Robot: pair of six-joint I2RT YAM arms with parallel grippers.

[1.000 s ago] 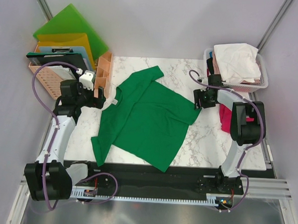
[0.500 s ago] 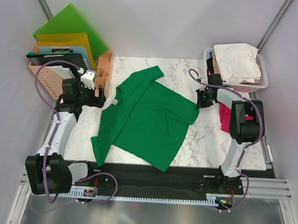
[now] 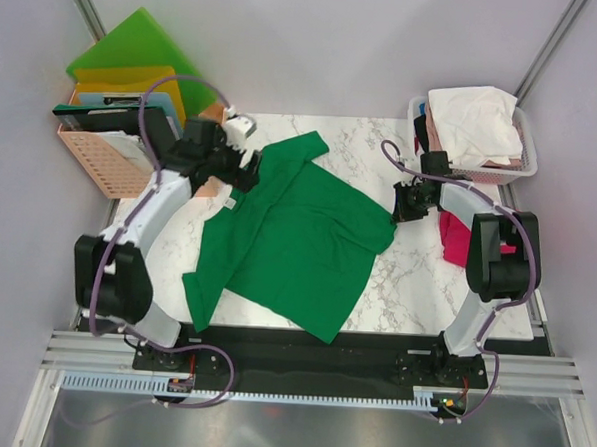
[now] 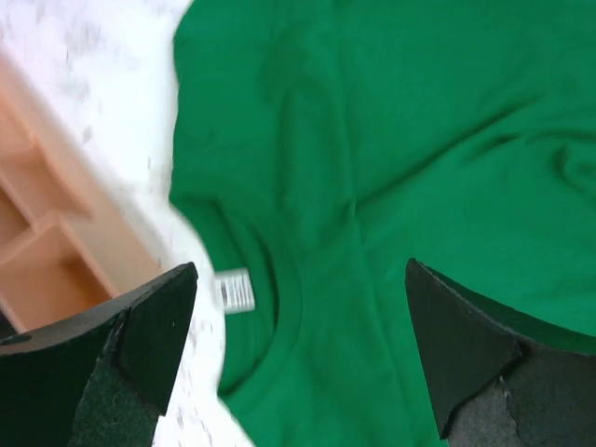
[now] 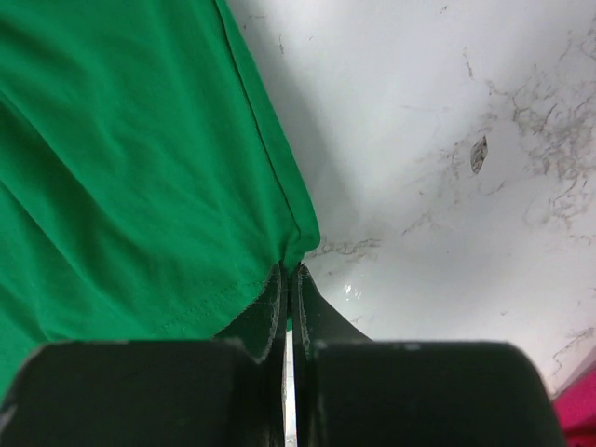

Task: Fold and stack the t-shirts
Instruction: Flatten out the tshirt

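A deep green t-shirt point(image 3: 298, 234) lies spread on the marble table point(image 3: 416, 280), collar toward the left. My left gripper point(image 3: 244, 161) hovers open over the collar and its white label point(image 4: 237, 289); its fingers straddle the neckline point(image 4: 300, 279) without touching the green t-shirt point(image 4: 419, 140). My right gripper point(image 3: 399, 207) is shut on the back corner of the bottom hem, and the green t-shirt point(image 5: 121, 158) puckers at the fingertips point(image 5: 291, 270). A magenta-red t-shirt point(image 3: 453, 237) lies at the table's right edge. A white t-shirt point(image 3: 474, 123) fills the basket.
A white basket point(image 3: 527, 165) stands at the back right. An orange crate point(image 3: 97, 153) with green and yellow folders point(image 3: 137, 50) stands at the back left. A peach compartment tray point(image 3: 211, 134) sits beside my left gripper point(image 4: 47, 251).
My left arm swung from the table's left edge up and right, over the collar. My right gripper closed on the hem corner.
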